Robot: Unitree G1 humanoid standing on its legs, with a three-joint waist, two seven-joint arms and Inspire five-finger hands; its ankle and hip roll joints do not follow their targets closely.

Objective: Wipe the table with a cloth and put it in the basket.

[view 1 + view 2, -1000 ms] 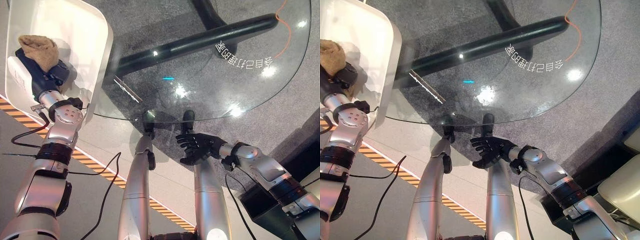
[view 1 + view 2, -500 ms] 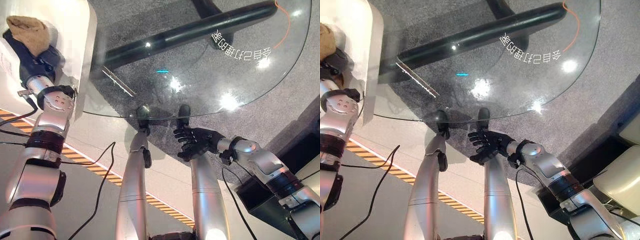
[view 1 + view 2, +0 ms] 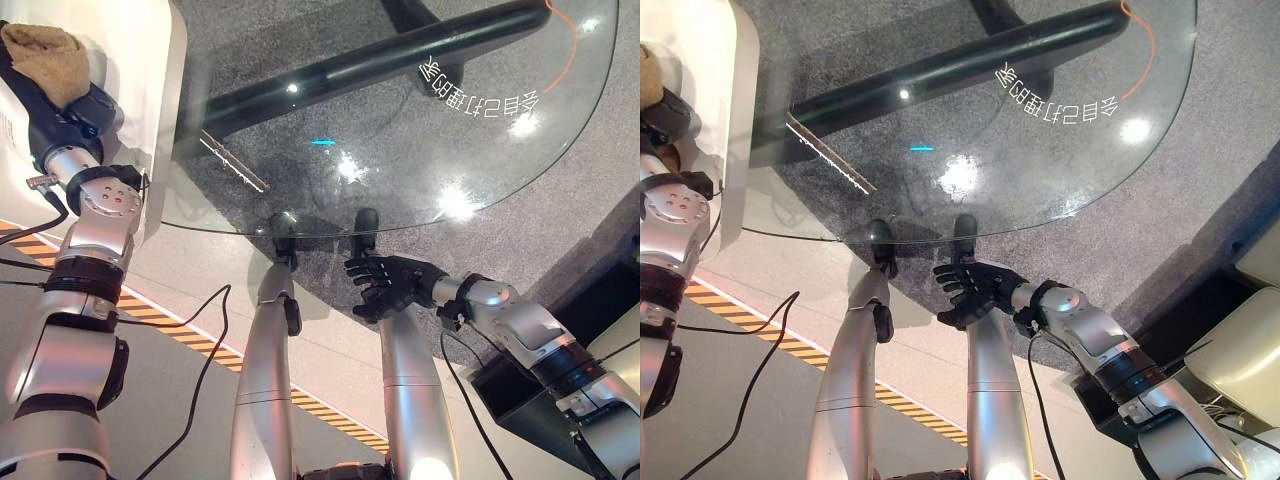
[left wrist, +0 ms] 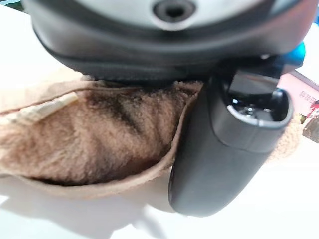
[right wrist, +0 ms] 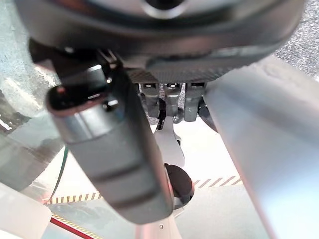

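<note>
lab or showroom | glass table point(image 3: 470, 150) | hazard-striped floor tape point(image 3: 180, 335)

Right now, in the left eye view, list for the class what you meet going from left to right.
Brown cloth by the left hand → white basket → glass table → right hand, held below the table's near edge.

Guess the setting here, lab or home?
Probably a lab or demo space, not a home: a round glass table on a black tubular base, grey carpet, and yellow-black hazard tape on the floor. The left hand has opened to release a brown cloth in a white basket.
</note>
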